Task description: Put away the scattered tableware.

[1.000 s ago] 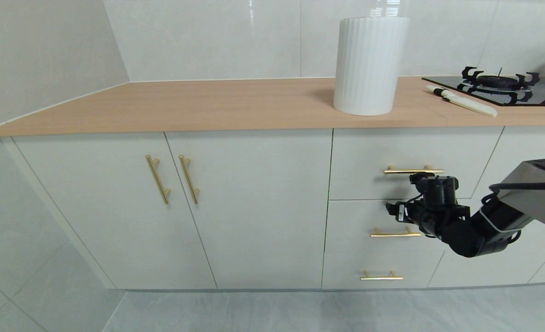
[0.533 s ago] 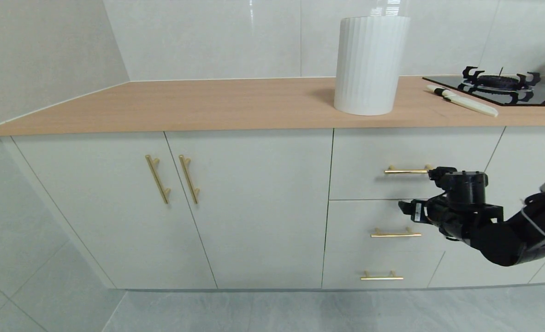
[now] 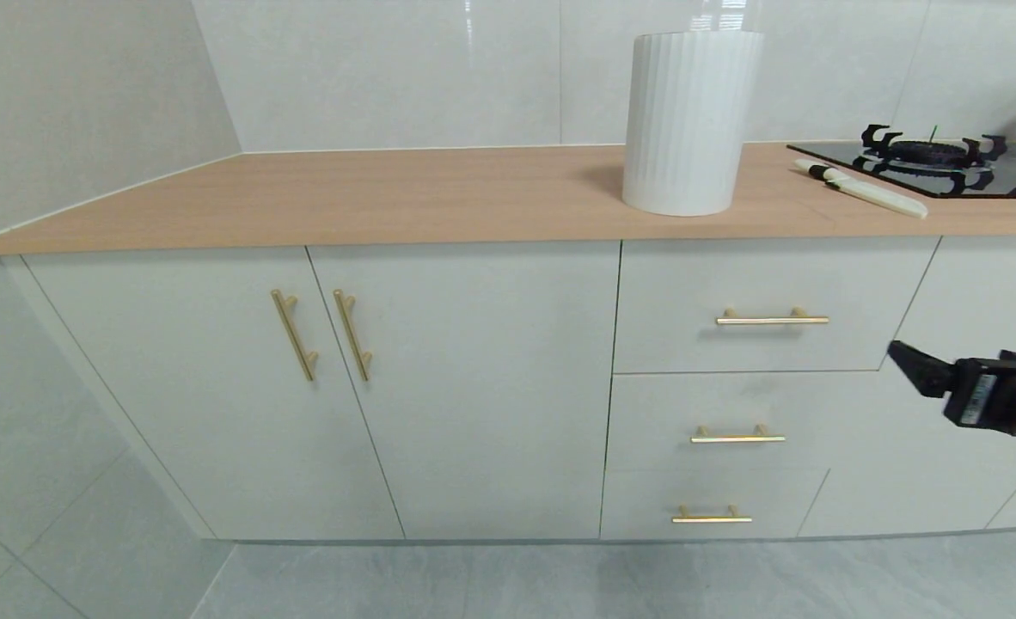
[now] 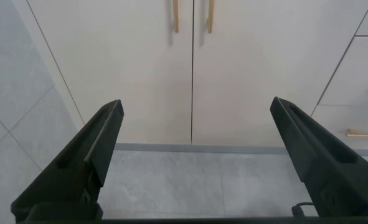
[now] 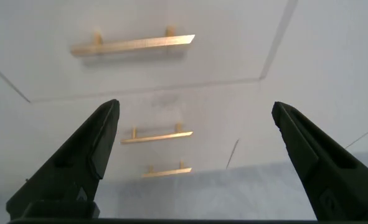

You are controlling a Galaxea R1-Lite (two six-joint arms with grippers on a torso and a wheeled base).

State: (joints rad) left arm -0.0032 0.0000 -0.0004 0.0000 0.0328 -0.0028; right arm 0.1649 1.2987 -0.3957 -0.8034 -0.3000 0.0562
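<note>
Right wrist view — right gripper (image 5: 195, 111) spread before drawers (image 5: 221, 59).

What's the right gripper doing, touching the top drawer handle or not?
Apart. The head view shows the right gripper off to the side of the top drawer handle, bare cabinet front between them.

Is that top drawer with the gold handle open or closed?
Closed: the top drawer sits flush, with only thin seams around its front.
</note>
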